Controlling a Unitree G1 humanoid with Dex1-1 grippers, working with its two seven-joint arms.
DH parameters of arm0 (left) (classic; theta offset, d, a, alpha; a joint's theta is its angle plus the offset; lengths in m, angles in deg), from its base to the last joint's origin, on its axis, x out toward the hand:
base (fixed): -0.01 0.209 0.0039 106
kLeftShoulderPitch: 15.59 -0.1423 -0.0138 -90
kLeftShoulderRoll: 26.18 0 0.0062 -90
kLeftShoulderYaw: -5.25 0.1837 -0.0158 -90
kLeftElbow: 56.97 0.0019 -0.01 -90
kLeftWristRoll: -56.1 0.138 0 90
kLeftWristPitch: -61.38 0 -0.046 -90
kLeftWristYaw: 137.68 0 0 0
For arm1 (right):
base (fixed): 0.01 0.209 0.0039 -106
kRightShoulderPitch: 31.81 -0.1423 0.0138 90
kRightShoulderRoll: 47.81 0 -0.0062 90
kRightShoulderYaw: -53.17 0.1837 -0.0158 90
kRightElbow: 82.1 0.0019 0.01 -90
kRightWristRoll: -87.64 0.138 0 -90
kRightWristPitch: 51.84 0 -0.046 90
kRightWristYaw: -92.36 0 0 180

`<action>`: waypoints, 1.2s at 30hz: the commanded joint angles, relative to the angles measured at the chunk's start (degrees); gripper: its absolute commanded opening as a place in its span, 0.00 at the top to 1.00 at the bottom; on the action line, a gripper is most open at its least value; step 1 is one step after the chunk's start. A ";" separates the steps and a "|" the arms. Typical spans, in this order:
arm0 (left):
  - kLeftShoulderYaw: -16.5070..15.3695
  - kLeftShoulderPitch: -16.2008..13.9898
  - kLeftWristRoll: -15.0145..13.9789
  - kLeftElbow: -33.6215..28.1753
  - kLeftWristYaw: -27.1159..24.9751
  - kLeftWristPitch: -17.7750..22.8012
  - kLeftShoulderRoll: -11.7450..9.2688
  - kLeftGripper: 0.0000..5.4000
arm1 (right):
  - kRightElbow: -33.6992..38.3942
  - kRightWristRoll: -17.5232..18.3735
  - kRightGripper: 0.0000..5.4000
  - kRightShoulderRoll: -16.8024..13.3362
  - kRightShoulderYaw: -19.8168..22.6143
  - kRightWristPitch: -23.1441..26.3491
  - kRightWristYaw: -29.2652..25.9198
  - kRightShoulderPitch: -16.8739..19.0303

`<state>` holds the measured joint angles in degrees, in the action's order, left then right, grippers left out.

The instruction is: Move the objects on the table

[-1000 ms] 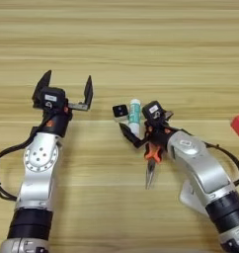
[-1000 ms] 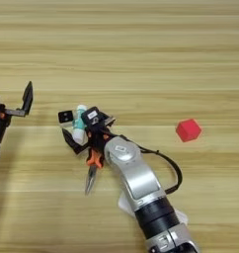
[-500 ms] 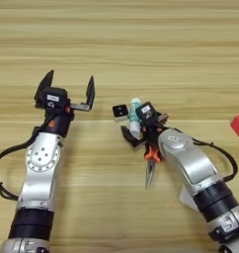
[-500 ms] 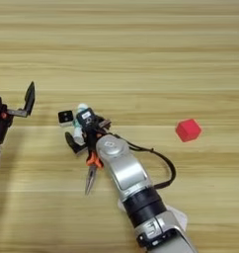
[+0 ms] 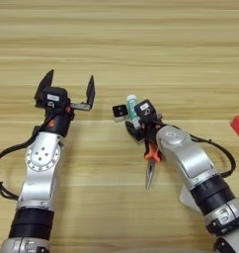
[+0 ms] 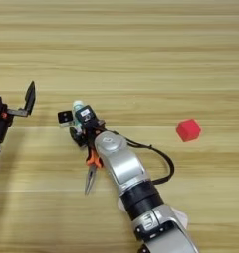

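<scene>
Orange pliers (image 5: 151,163) lie under the right gripper (image 5: 141,121), grip hidden; left gripper (image 5: 67,91) waits wide, idle.

no text readable — white stickers on each gripper and the cube stay illegible

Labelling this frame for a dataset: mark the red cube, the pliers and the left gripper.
red cube (image 6: 188,130), right eye view, middle of its top face.
pliers (image 5: 150,174), left eye view, on the grey metal jaws below the orange handles.
left gripper (image 5: 67,87), left eye view, midway between its two spread black fingertips.
</scene>
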<state>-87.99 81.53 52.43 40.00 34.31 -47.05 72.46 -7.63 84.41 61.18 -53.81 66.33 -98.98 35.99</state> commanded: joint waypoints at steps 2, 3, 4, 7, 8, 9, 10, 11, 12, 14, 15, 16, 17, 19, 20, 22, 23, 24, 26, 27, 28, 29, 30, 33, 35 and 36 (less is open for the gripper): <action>-0.11 0.75 0.40 0.43 0.12 -0.39 -0.05 0.00 | -1.89 -0.77 0.57 -0.06 1.12 0.91 1.45 -0.52; -0.12 0.77 0.38 0.47 0.09 -0.42 -0.06 0.00 | -1.96 -0.75 0.58 -0.07 1.24 0.87 1.55 -0.60; -0.13 0.78 0.36 0.49 0.06 -0.44 -0.07 0.00 | -1.92 -0.72 0.61 -0.07 1.39 0.88 1.67 -0.65; -0.13 0.75 0.33 0.50 0.00 -0.48 -0.10 0.00 | -1.72 -0.68 0.68 0.02 1.78 0.89 2.05 -0.70; -0.14 0.73 0.32 0.49 -0.01 -0.47 -0.11 0.00 | -1.67 -0.68 0.68 0.05 1.87 0.88 2.15 -0.70; -0.14 0.72 0.32 0.47 -0.01 -0.46 -0.12 0.00 | -1.60 -0.69 0.69 0.08 1.95 0.88 2.24 -0.70; -0.15 0.70 0.32 0.45 -0.01 -0.46 -0.13 0.00 | -1.54 -0.71 0.69 0.10 2.04 0.88 2.33 -0.68; -0.15 0.68 0.32 0.43 -0.01 -0.45 -0.13 0.00 | -1.45 -0.70 0.69 0.13 2.16 0.88 2.42 -0.67; -0.14 0.66 0.33 0.42 0.00 -0.46 -0.12 0.00 | -1.37 -0.68 0.69 0.13 2.25 0.87 2.51 -0.67; -0.12 0.62 0.36 0.40 0.01 -0.47 -0.12 0.00 | -1.11 -0.62 0.69 0.10 2.40 0.84 2.74 -0.66; -0.13 0.60 0.36 0.41 0.00 -0.47 -0.13 0.00 | -0.91 -0.61 0.69 0.09 2.51 0.80 2.90 -0.66; -0.14 0.59 0.34 0.41 -0.02 -0.46 -0.15 0.00 | -0.70 -0.59 0.69 0.08 2.64 0.76 3.05 -0.68; -0.15 0.58 0.32 0.42 -0.04 -0.47 -0.17 0.00 | -0.45 -0.58 0.69 0.06 2.77 0.73 3.18 -0.70; -0.18 0.58 0.30 0.48 -0.06 -0.49 -0.19 0.00 | 0.33 -0.66 0.69 -0.04 3.00 0.18 3.54 -0.76; -0.18 0.58 0.31 0.51 -0.06 -0.52 -0.20 0.00 | 1.04 -0.75 0.69 -0.16 3.11 -0.14 3.75 -0.81; -0.19 0.59 0.30 0.67 -0.10 -0.62 -0.22 0.00 | 2.80 -0.40 0.69 -0.21 3.56 -0.18 3.83 -0.90; -0.19 0.60 0.30 0.75 -0.11 -0.66 -0.22 0.00 | 3.86 -0.21 0.69 -0.23 3.83 -0.04 3.83 -0.94; -0.19 0.61 0.31 0.79 -0.11 -0.69 -0.22 0.00 | 5.08 0.02 0.69 -0.27 4.15 0.27 3.74 -0.97; -0.19 0.64 0.33 0.92 -0.11 -0.77 -0.22 0.00 | 7.23 0.33 0.69 -0.43 4.71 0.79 3.61 -0.99; -0.18 0.65 0.34 0.97 -0.11 -0.81 -0.22 0.00 | 8.61 0.45 0.69 -0.65 5.02 1.10 3.50 -0.99; -0.18 0.66 0.35 1.01 -0.10 -0.84 -0.21 0.00 | 10.16 0.39 0.69 -1.08 5.26 1.06 3.39 -0.95; -0.17 0.67 0.37 1.03 -0.09 -0.86 -0.21 0.00 | 11.68 0.42 0.69 -1.54 5.58 0.98 3.24 -0.91; -0.17 0.68 0.38 1.06 -0.07 -0.87 -0.21 0.00 | 13.11 0.76 0.69 -1.90 6.14 1.29 3.00 -0.89; -0.16 0.70 0.38 1.12 -0.05 -0.92 -0.20 0.00 | 17.90 2.05 0.69 -3.80 8.95 2.76 2.14 -1.07; -0.17 0.83 0.38 1.39 -0.06 -1.05 -0.20 0.00 | 19.62 2.63 0.69 -4.86 10.06 3.54 1.53 -1.12; -0.17 0.85 0.39 1.47 -0.06 -1.09 -0.20 0.00 | 20.77 3.13 0.69 -5.69 10.83 3.74 0.88 -1.01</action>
<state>-88.04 81.96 52.42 40.92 34.29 -47.61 72.41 10.81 86.50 56.95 -44.45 68.59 -97.00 35.43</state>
